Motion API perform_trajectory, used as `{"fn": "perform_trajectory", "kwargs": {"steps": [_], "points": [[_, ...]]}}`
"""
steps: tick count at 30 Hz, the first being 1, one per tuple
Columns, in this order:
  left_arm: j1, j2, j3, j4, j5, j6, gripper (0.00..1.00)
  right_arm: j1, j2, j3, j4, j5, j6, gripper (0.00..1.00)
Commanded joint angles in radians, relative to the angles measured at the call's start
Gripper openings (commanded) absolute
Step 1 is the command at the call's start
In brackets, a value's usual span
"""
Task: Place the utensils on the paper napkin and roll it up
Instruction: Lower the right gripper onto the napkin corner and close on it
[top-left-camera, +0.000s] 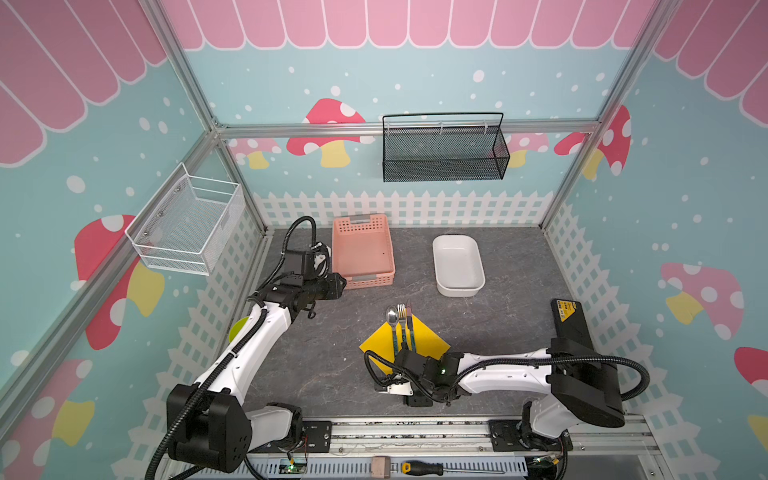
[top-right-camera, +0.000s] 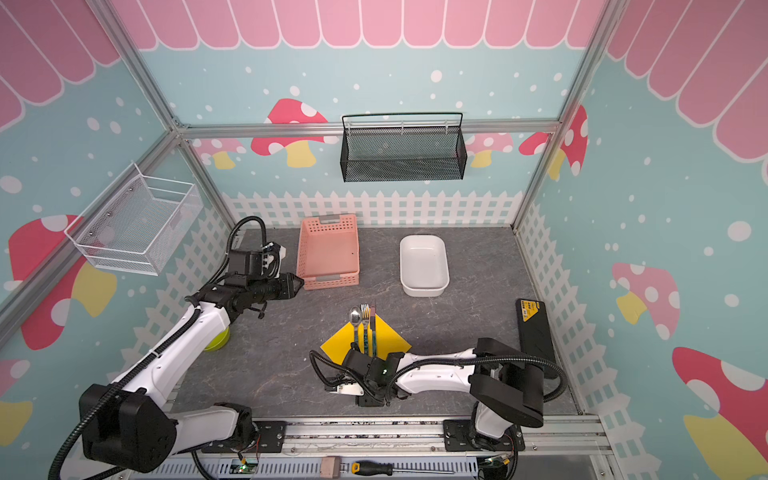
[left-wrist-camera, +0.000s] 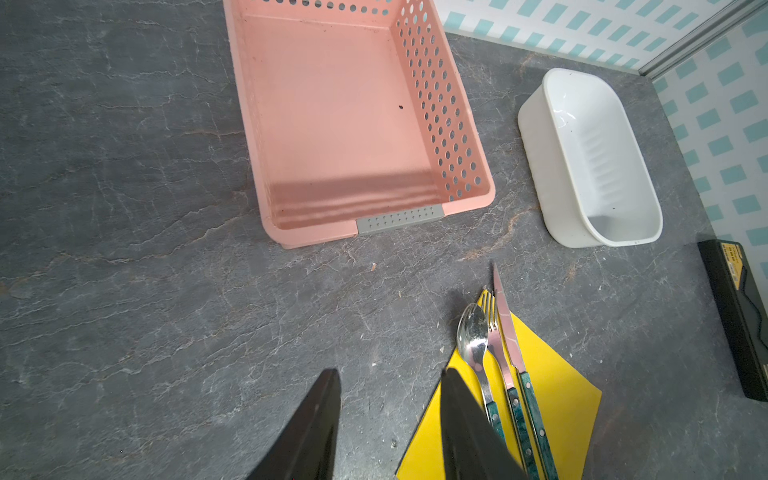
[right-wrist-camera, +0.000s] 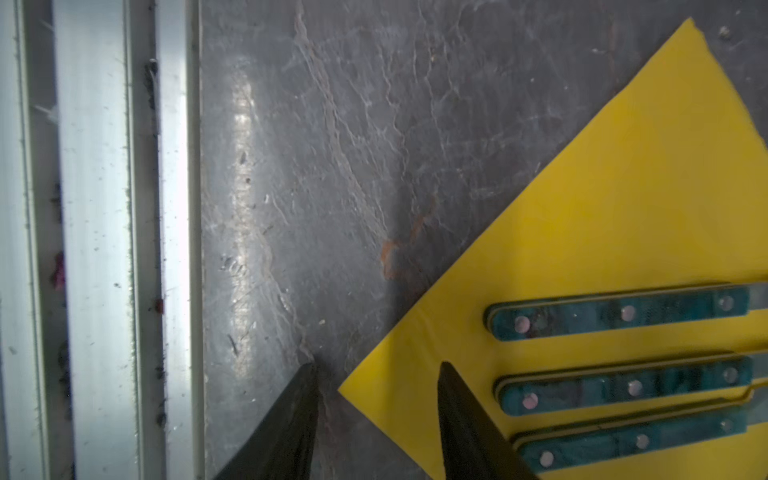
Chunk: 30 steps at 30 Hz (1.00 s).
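Done: utensils on napkin, lower centre in both top views.
Pending: rolling.
Left gripper: parted, empty.
Right gripper: parted over napkin corner, empty.

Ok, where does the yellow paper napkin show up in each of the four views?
Top view: paper napkin, low centre, a yellow diamond.
Top view: low centre again.
Left wrist: partly behind one finger of the left gripper, napkin at.
Right wrist: a corner shows between the fingers of the right gripper, napkin at.
Shared landmark: the utensils lying on it, teal handles in all four.
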Motion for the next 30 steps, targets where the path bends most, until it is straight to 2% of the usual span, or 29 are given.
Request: {"fn": "perform_trajectory", "kwargs": {"steps": [1, 7, 19, 30], "points": [[0.009, -0.015, -0.01, 0.007, 0.012, 0.0, 0.42, 0.011, 0.012, -0.015, 0.004, 0.038, -0.017, 0.49], [0.011, -0.013, -0.011, 0.007, 0.015, -0.002, 0.42, 0.013, -0.011, -0.017, 0.01, 0.131, -0.021, 0.49], [0.014, -0.013, -0.01, 0.007, 0.02, -0.002, 0.42, 0.013, -0.077, -0.039, 0.031, 0.173, -0.031, 0.45], [0.017, -0.013, -0.009, 0.007, 0.021, -0.002, 0.42, 0.013, -0.086, -0.047, 0.064, 0.292, -0.04, 0.41]]}}
